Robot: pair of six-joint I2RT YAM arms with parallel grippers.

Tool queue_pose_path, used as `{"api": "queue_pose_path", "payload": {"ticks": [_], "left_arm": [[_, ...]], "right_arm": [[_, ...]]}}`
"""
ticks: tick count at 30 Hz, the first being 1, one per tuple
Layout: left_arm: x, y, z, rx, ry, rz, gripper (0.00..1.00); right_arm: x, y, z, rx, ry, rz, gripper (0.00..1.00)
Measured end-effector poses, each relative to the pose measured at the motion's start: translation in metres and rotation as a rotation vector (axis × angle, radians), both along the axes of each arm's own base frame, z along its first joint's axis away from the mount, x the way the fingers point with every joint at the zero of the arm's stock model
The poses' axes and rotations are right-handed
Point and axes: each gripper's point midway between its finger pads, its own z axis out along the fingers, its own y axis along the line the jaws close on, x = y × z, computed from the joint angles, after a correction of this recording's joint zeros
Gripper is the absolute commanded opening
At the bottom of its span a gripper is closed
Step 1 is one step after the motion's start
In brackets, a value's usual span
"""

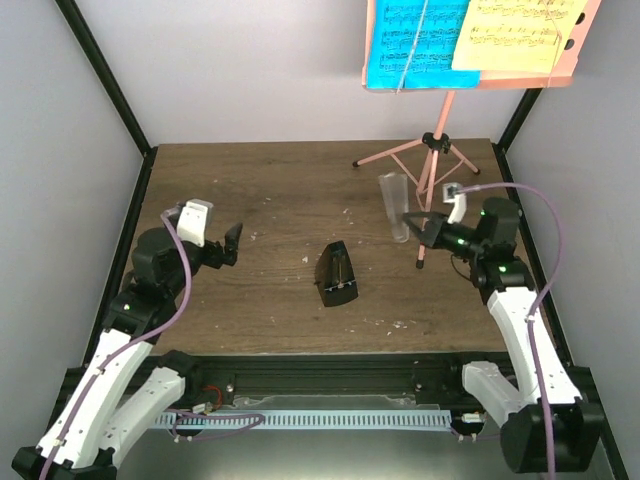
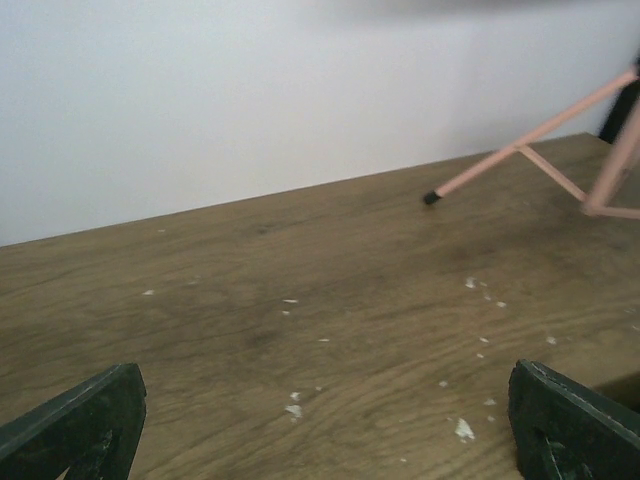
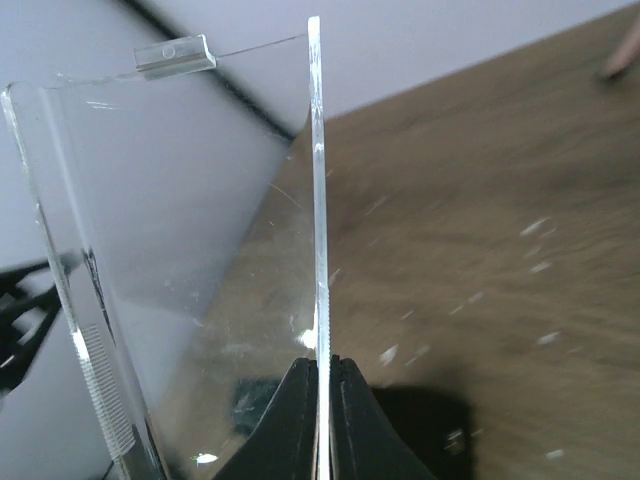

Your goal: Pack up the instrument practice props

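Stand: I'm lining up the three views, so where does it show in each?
Top: stand at upper right.
Left wrist: its legs at the right edge.
Right wrist: only a pink blur at top right, perhaps a leg.
Shared landmark: the flecked wooden table.

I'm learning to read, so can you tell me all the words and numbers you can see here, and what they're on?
No word or number here can be read.
cyan sheet-music page: printed music lines, too small to read.
pale-yellow sheet-music page: the same, too small.
black metronome: any marks too small to tell.
clear plastic piece: fine ridges along one edge, no writing visible.
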Motion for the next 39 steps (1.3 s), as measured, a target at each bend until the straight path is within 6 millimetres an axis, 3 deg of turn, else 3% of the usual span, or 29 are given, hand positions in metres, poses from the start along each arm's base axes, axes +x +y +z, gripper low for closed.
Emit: {"api": "queue_pose_path", "payload": {"ticks": [7, 10, 13, 15, 19, 24, 29, 33, 39], "left_arm": [[-0.010, -0.047, -0.010, -0.061, 0.063, -0.267, 1.00], [-0.022, -0.064, 0.003, -0.125, 0.044, -0.378, 1.00], [-0.040, -0.084, 0.024, -0.209, 0.030, -0.528, 0.93], [-0.052, -0.095, 0.036, -0.255, 0.031, -0.623, 0.84], [-0.082, -0.120, 0.050, -0.327, 0.085, -0.861, 0.76], [-0.111, -0.151, 0.022, -0.346, 0.278, -1.060, 0.72], [-0.126, -0.165, -0.009, -0.378, 0.474, -1.148, 0.68], [-0.140, -0.174, -0.023, -0.388, 0.577, -1.217, 0.65], [-0.148, -0.183, -0.041, -0.383, 0.669, -1.266, 0.53]], "right_arm": [[-0.066, 0.088, 0.010, 0.019, 0.103, 0.414, 0.01], [-0.091, 0.113, 0.010, -0.006, 0.142, 0.545, 0.01], [-0.115, 0.130, -0.011, -0.049, 0.228, 0.650, 0.01], [-0.130, 0.136, -0.030, -0.077, 0.294, 0.702, 0.01], [-0.155, 0.141, -0.068, -0.133, 0.434, 0.769, 0.01], [-0.165, 0.138, -0.098, -0.167, 0.540, 0.790, 0.01], [-0.172, 0.140, -0.103, -0.150, 0.556, 0.848, 0.01], [-0.176, 0.140, -0.106, -0.156, 0.560, 0.876, 0.01], [-0.189, 0.144, -0.104, -0.149, 0.550, 0.942, 0.01]]}}
